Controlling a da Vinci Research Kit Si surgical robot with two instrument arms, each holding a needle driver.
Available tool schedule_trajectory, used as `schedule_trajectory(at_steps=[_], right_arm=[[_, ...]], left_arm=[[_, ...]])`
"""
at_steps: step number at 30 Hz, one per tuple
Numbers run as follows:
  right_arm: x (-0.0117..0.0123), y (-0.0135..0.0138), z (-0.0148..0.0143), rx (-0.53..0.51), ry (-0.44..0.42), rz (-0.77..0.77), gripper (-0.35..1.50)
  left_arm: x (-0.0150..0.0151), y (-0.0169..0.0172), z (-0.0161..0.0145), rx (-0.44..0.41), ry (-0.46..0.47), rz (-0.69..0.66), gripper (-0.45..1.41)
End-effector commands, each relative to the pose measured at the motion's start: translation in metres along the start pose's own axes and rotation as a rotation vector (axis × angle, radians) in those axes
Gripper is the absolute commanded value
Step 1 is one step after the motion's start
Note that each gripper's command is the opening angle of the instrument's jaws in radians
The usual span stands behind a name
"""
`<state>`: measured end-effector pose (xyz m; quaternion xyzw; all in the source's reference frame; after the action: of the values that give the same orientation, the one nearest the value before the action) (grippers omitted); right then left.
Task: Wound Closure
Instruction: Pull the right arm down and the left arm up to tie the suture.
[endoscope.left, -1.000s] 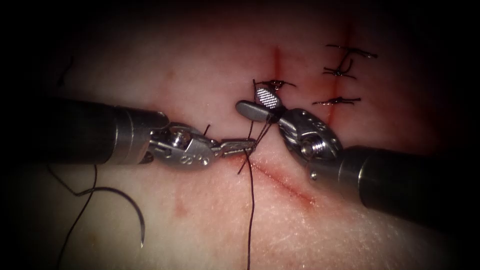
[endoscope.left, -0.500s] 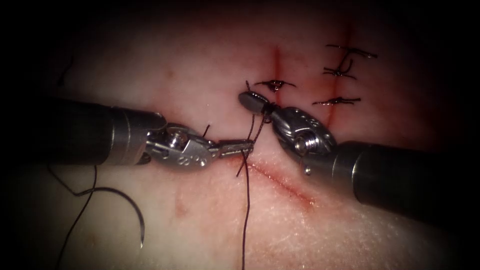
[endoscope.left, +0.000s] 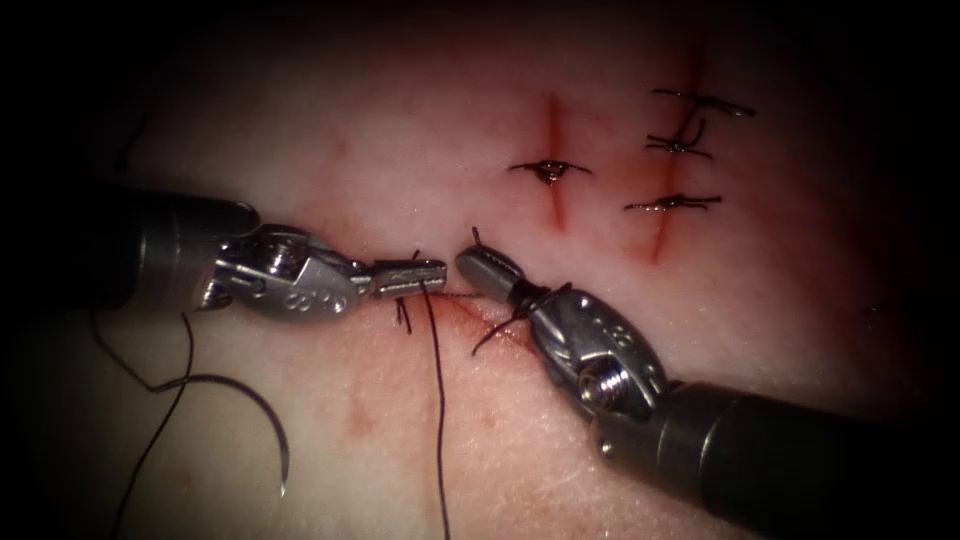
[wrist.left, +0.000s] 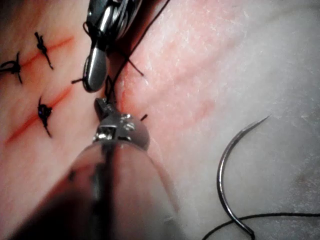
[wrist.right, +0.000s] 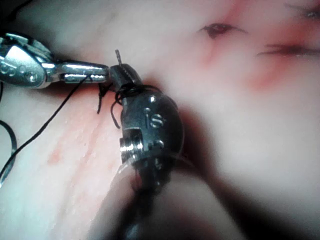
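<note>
Over cut: L hand (endoscope.left: 432, 276) & R hand (endoscope.left: 478, 268) tip-to-tip, gripping thread (endoscope.left: 437, 400).

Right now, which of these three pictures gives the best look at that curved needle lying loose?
The left wrist view: the needle lies free on the tissue, its whole curve and point plain, thread at its tail. The endoscope view shows the needle too, but dimmer, left of the cut.

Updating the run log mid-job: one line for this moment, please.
left tool: shut on thread | right tool: shut on thread | needle: free on tissue, left of cut
</note>
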<state>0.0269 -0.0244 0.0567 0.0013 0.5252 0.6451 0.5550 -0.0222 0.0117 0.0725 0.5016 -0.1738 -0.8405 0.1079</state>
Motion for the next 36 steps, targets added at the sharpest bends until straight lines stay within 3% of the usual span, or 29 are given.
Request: schedule_trajectory(at_steps=[1,5,7,8,12,15,22,30,36], right_arm=[[-0.0016,-0.001,-0.0007,0.005,0.015,-0.009,-0.35],[-0.0032,-0.0016,-0.0027,0.006,0.025,-0.04,-0.35],[-0.0042,-0.0022,-0.004,0.006,0.031,-0.066,-0.35],[-0.0046,-0.0026,-0.0045,0.003,0.034,-0.08,-0.35],[-0.0052,-0.0038,-0.0048,-0.017,0.044,-0.141,-0.35],[-0.0061,-0.0052,-0.0047,-0.1,0.043,-0.296,-0.35],[-0.0077,-0.0086,-0.0061,-0.232,0.047,-0.586,-0.35],[-0.0088,-0.0097,-0.0065,-0.222,0.031,-0.596,-0.35],[-0.0087,-0.0101,-0.0061,-0.216,0.026,-0.63,-0.35]], left_arm=[[-0.0002,-0.0002,0.0003,0.001,-0.004,0.005,-0.45],[-0.0006,-0.0026,-0.0001,-0.004,-0.026,0.013,-0.45],[-0.0008,-0.0055,0.0004,-0.008,-0.044,0.027,-0.45],[-0.0008,-0.0078,0.0011,-0.006,-0.052,0.03,-0.45],[-0.0009,-0.0116,0.0032,0.0,-0.035,0.023,-0.45],[-0.0011,-0.0139,0.0061,0.01,-0.038,0.032,-0.45],[-0.0024,-0.0167,0.0113,-0.004,-0.024,0.036,-0.45],[-0.0057,-0.0186,0.0122,-0.004,-0.024,0.025,-0.45],[-0.0064,-0.0191,0.0125,0.002,-0.026,0.021,-0.45]])
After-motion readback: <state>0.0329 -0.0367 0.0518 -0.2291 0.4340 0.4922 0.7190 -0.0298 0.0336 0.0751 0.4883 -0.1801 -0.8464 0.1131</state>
